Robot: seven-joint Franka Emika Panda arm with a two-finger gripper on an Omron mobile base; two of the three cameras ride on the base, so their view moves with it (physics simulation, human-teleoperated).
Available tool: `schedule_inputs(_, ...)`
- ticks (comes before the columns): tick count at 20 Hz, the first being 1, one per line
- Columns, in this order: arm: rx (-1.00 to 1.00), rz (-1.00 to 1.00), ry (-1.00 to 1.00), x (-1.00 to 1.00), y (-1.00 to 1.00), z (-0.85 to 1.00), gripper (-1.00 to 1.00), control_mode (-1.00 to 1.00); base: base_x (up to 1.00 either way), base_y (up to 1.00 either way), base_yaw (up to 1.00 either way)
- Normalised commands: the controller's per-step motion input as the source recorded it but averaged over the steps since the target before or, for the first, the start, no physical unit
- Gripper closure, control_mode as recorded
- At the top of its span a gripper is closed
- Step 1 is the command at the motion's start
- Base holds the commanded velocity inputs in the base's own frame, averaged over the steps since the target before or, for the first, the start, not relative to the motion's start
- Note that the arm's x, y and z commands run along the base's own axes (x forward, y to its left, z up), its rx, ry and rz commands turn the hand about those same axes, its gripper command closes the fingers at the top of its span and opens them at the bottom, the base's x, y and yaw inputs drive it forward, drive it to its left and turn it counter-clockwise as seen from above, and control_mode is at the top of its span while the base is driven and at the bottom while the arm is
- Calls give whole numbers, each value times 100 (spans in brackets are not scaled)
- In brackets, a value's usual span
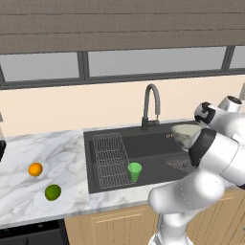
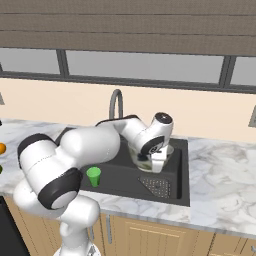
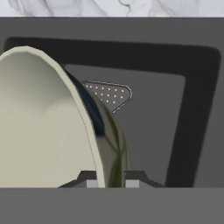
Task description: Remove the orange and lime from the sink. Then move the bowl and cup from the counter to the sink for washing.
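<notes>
Clamped on the rim of the pale bowl (image 3: 43,122), the hand (image 3: 110,181) at the bottom of the hand view, holding it tilted over the dark sink (image 3: 153,131). Best lowered level, clear of the drain (image 3: 109,94) at centre, released only once seated. Farther left, green cup (image 1: 135,171) already in the basin; orange (image 1: 35,169) and lime (image 1: 52,192) out on the worktop (image 1: 43,158).

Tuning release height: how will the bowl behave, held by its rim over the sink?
The bowl looks rigid, its thin rim keeping its shape in the pincer. Pinched at one edge and tilted above the sink, it may swing or slip. Round-bottomed, it will probably rock before settling, and could nudge the cup if dropped nearby.
</notes>
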Motion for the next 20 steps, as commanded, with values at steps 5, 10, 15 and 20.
schedule_inputs(5, 0, 5, -1, 9, 12, -16, 100, -100, 0, 0, 0)
schedule_inputs(10, 0, 4, -6, 6, 11, -15, 100, -100, 0, 0, 0)
schedule_inputs(15, 0, 4, -10, 6, 7, -15, 100, -100, 0, 0, 0)
schedule_inputs(20, 0, 4, -7, 4, 6, -14, 100, -100, 0, 0, 0)
